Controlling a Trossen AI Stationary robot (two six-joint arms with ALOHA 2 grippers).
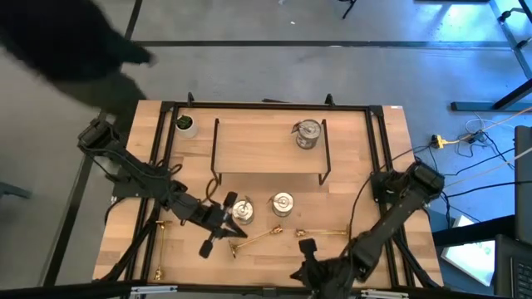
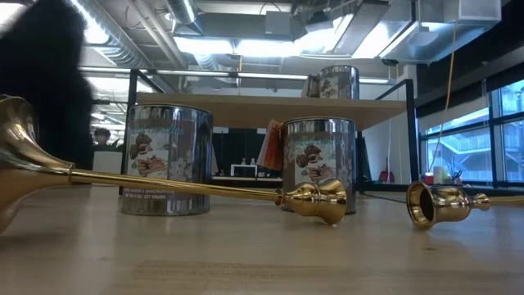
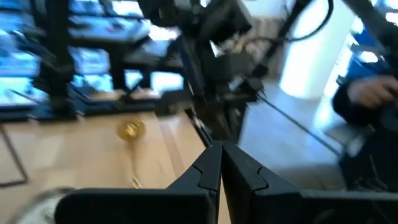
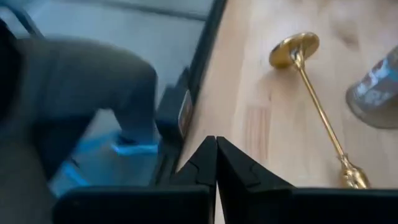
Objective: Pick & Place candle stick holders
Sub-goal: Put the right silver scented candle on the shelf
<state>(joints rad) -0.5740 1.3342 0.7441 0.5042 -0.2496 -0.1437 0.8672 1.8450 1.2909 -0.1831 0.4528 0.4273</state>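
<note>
Both claws are sitting pinched shut, holding nothing: left claw [image 1: 218,235] near-centre, right claw [image 1: 306,259] at near edge. Brass sticks [image 1: 264,236] are lying on tabletop [image 1: 366,158] betw. them; cups [image 1: 282,203] just beyond, one [image 1: 308,134] on rack. Sticks prob. stiff, slick, rolling easily; grab mid-stem.

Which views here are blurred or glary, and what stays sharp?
Left wrist view: background smeared, the left pincer, shut, is crisp. Right wrist view: floor and a person's leg are soft, the brass stick is fairly clear. Low view: ceiling lights blow out; the near brass base looms large and soft. High view: even light, a dark blur top left.
</note>
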